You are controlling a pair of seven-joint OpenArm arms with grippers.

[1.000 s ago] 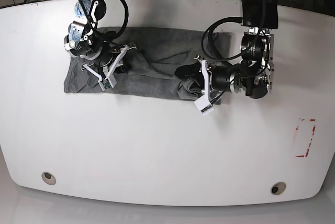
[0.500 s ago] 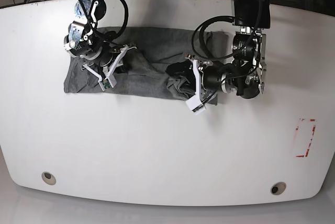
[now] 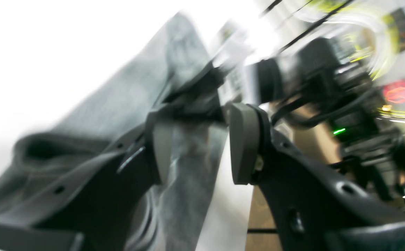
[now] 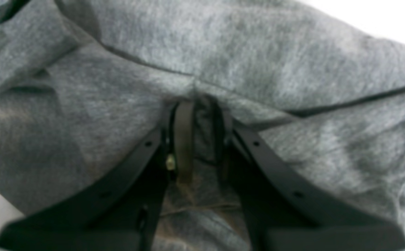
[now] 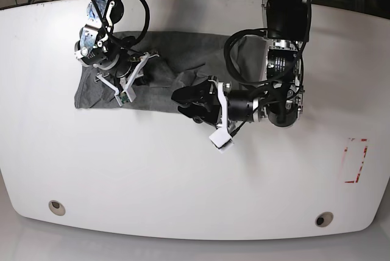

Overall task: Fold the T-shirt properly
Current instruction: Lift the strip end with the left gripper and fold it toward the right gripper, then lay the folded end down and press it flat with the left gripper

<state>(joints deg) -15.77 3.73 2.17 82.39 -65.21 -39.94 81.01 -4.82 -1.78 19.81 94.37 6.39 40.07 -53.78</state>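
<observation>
Left wrist view: the left gripper (image 3: 195,146) has its jaws parted with a clear gap. The grey T-shirt (image 3: 125,101) seen through that empty gap lies beyond it on the table, not pinched; the view is blurred.

Right wrist view: the right gripper (image 4: 199,139) has its jaws drawn close on a small fold of the T-shirt (image 4: 258,59), whose cloth spreads ahead of and to both sides of the jaws.

Base view: the T-shirt (image 5: 177,60) lies as a band on the white table (image 5: 152,169). The right gripper (image 5: 125,81) sits on one end, the left gripper (image 5: 189,99) at the bunched other end.
</observation>
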